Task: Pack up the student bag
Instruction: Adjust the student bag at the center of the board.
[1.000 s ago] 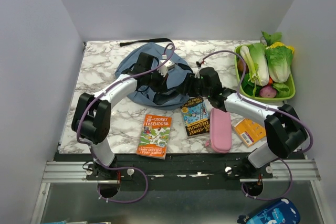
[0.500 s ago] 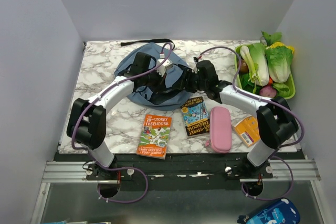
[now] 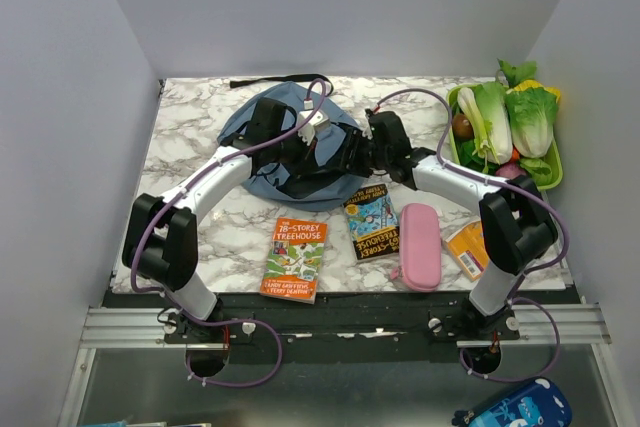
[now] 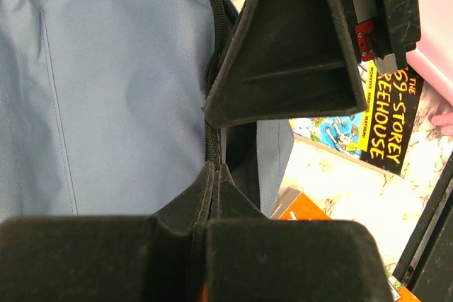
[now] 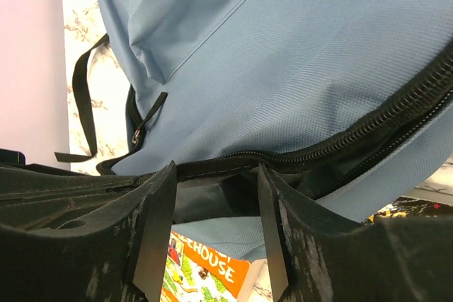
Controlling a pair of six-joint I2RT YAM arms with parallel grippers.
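Bag [image 3: 243, 125]: soft dusty-blue fabric, rounded, lying flat at far centre of the table [image 3: 185, 137]. It is the biggest item. A black strap [image 3: 280, 79] trails off behind it along the far edge. A black zipper [image 5: 368, 129] runs along the mouth, which is unzipped and gaping, with a dark lining inside. The right wrist view shows a seamed front panel, a small zip pull and a second black strap loop at the left.

Left tool [image 4: 212, 175]: fingers pressed together and pinching the bag's zipper edge. Blue cloth fills the left of that view.
Right tool [image 5: 214, 175]: fingers partway apart at the open rim. The rim crosses just at the tips, and I can't tell whether they touch it. Nothing is gripped by this tool.
From above, both tools meet over the bag's right side, close together.

Near the bag:
- A dark Treehouse book [image 3: 372, 222] sits just near-right of it, its far end right by the bag's mouth.
- An orange Treehouse book [image 3: 296, 258] is to its left, at the near edge.
- A pink case [image 3: 419, 245] is beside the dark book on the right.
- A small orange book [image 3: 474, 250] is right of the case.

A green tray [image 3: 548, 185] of leafy vegetables is at the far-right corner. A bright blue pouch [image 3: 520, 407] lies off the table, below at near right.
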